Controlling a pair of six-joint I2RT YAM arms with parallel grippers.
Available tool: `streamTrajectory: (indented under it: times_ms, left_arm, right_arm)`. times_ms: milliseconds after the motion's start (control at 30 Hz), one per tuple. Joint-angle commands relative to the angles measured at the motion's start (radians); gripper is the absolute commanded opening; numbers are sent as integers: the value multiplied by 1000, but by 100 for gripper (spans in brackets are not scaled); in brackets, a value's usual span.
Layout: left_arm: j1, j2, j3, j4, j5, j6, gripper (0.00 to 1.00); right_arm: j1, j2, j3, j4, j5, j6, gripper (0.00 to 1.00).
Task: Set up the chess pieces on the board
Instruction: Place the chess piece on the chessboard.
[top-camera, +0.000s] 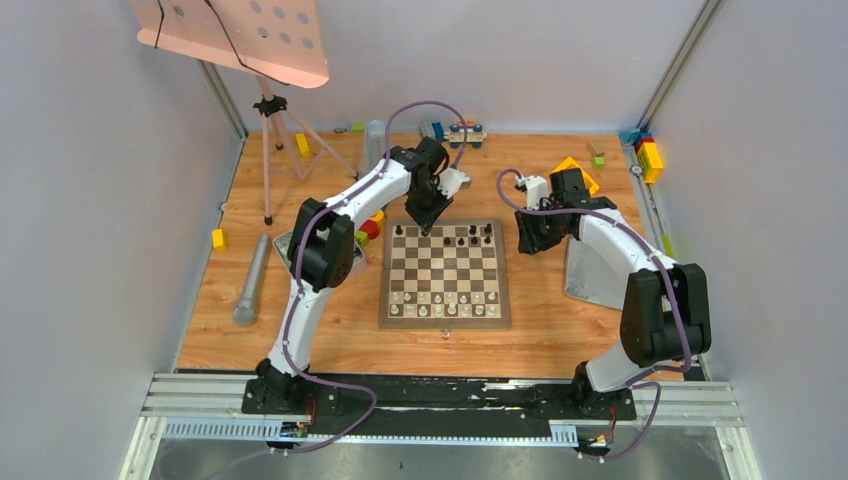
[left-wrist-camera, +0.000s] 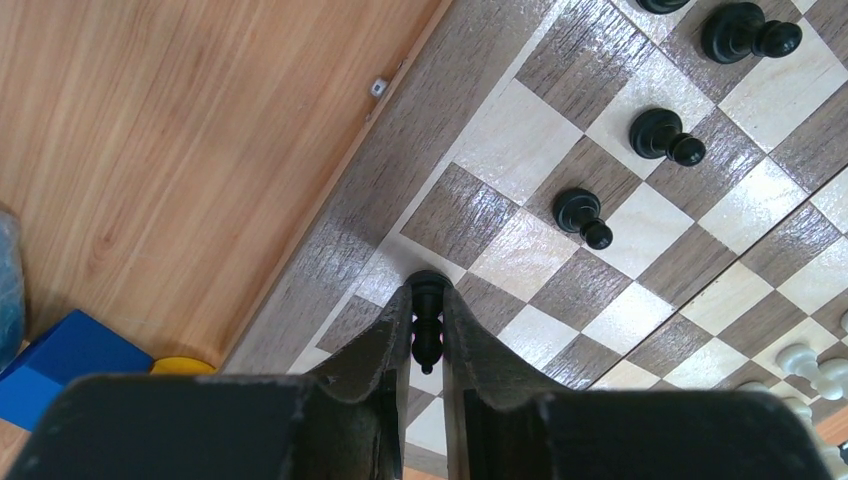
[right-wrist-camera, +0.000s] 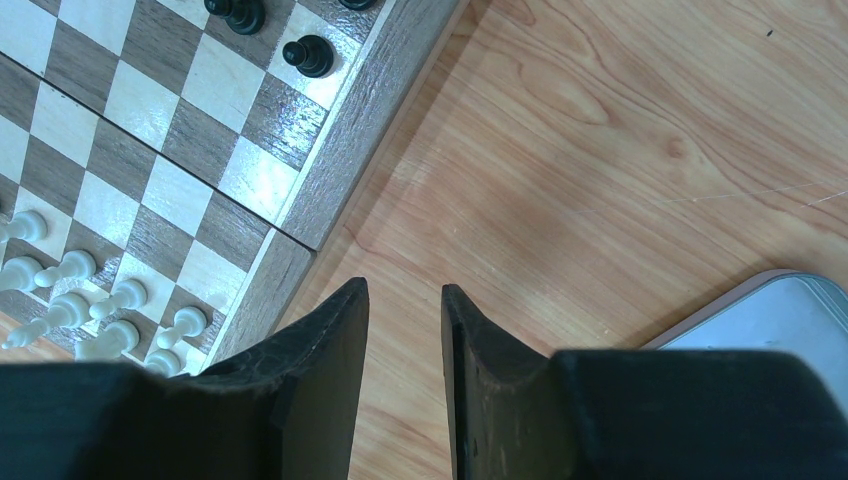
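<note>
Left claw (left-wrist-camera: 427, 300) clamped on a black piece (left-wrist-camera: 427, 335), at a far-row square of the board (top-camera: 445, 322), near its far-left corner. Right claw (right-wrist-camera: 405, 297) apart, empty, over tabletop (right-wrist-camera: 600, 150) just beside the board's right edge.

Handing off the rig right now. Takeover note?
Left gripper: shut on a black piece, whose base is at a square on the far edge of the board.
Right gripper: open, empty, over the table beside the board's right edge.
Done: white pieces stand in the two near rows; a few black pieces stand on the far side.
Left: release this one, then fill the remaining far squares.
</note>
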Motion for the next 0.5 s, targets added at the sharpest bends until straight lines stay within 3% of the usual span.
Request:
streamTrajectory:
  times_ms: [0, 267, 467]
  left_arm:
    - [-14, 4, 34, 2, -18, -8, 23]
    - [-17, 3, 33, 5, -46, -4, 31]
    - [-19, -19, 32, 5, -51, 0, 43]
  right_arm:
    - [6, 3, 32, 12, 3, -13, 34]
    - [6, 4, 32, 10, 5, -13, 34]
    - [6, 7, 32, 10, 7, -11, 33]
